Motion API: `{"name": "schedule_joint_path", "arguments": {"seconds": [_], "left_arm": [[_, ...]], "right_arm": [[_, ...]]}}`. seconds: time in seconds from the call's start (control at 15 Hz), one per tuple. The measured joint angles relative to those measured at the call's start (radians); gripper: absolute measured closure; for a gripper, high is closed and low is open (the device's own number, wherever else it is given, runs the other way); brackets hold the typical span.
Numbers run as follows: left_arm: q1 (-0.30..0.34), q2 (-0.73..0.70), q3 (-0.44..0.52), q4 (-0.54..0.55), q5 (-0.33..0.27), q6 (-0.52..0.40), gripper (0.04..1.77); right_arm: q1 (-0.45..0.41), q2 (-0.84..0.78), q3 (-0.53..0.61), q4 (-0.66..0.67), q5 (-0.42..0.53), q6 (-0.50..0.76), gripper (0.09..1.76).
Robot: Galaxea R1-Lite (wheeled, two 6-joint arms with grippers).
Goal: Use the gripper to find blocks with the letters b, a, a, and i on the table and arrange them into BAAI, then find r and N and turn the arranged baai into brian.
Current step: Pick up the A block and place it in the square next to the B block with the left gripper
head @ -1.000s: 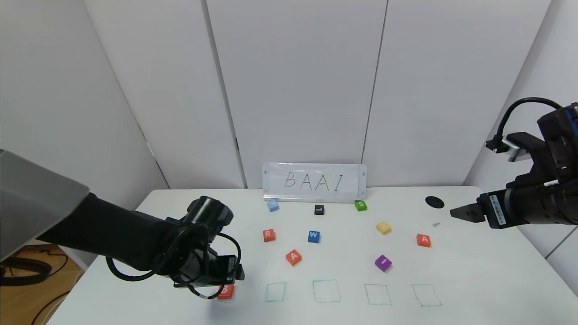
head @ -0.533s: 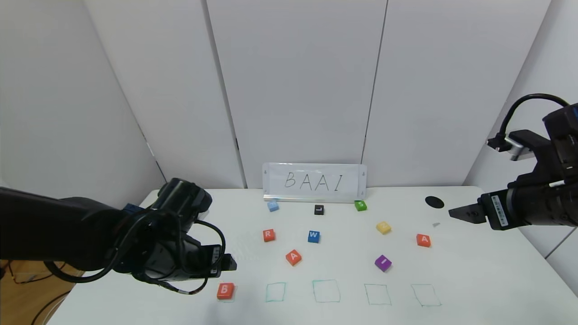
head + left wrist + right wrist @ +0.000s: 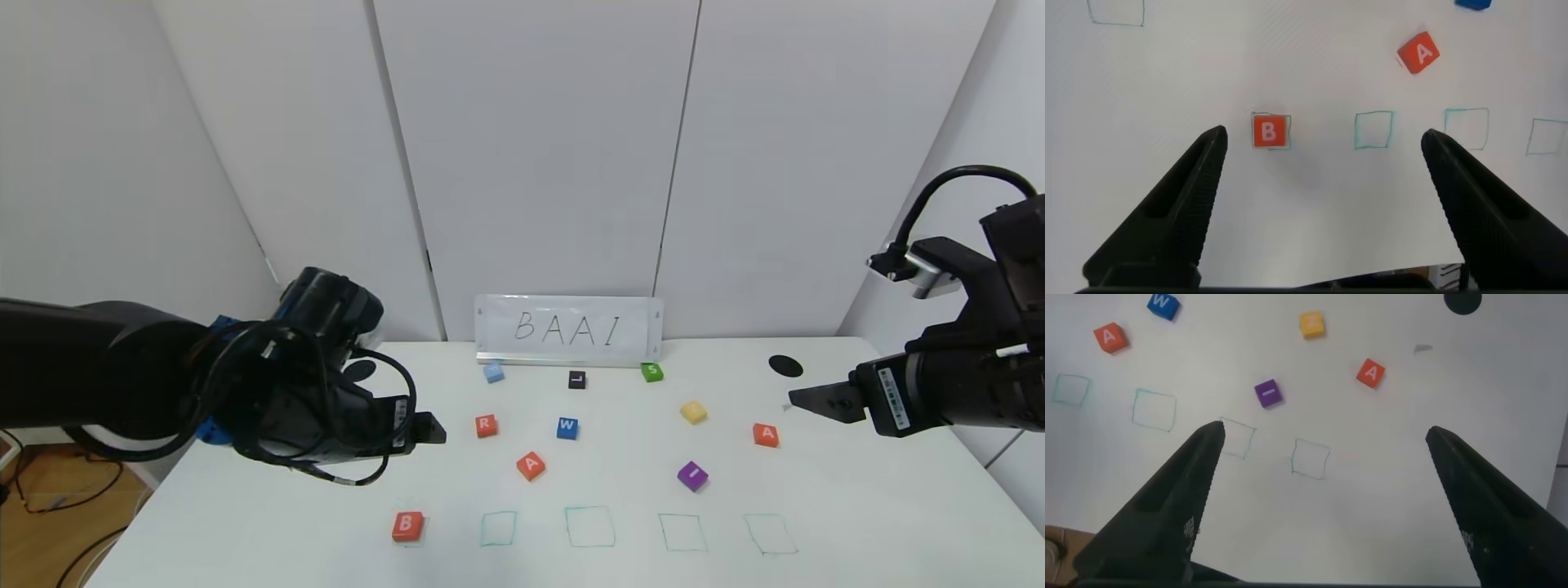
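Note:
The orange-red B block [image 3: 407,526] [image 3: 1270,131] lies free in the leftmost green square on the table [image 3: 857,498]. One orange-red A block [image 3: 531,465] [image 3: 1418,53] sits mid-table, the other A [image 3: 766,434] [image 3: 1370,373] at the right, and the purple I block [image 3: 692,475] [image 3: 1267,393] lies between them. The orange-red R block [image 3: 486,425] is left of centre. My left gripper [image 3: 437,429] [image 3: 1323,147] hovers open and empty, above and behind the B. My right gripper [image 3: 804,399] [image 3: 1323,445] hangs open and empty over the right side, above the right A. No N shows.
A blue W block [image 3: 567,428], a yellow block [image 3: 693,412], a light-blue block [image 3: 493,372], a black L block [image 3: 577,379] and a green S block [image 3: 651,371] lie around. A BAAI sign [image 3: 569,328] stands at the back. Several empty green squares [image 3: 589,526] line the front. A black hole [image 3: 785,365] is far right.
My left gripper has lifted off the B block and drawn up and back, opening wider; the B stays in its square. My right gripper has edged slightly left.

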Motion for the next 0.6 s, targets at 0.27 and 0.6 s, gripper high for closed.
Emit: {"name": "schedule_joint_path", "arguments": {"seconds": [0.27,0.6], "left_arm": [[-0.017,0.105,-0.245,0.207,-0.008,-0.166,0.11],[-0.038,0.235,-0.521,0.424,-0.076,-0.366,0.11]], "right_arm": [[0.011,-0.006,0.006,-0.004,-0.074,0.001,0.08],[0.034,-0.029,0.021,-0.017,-0.079,0.0,0.08]]}}
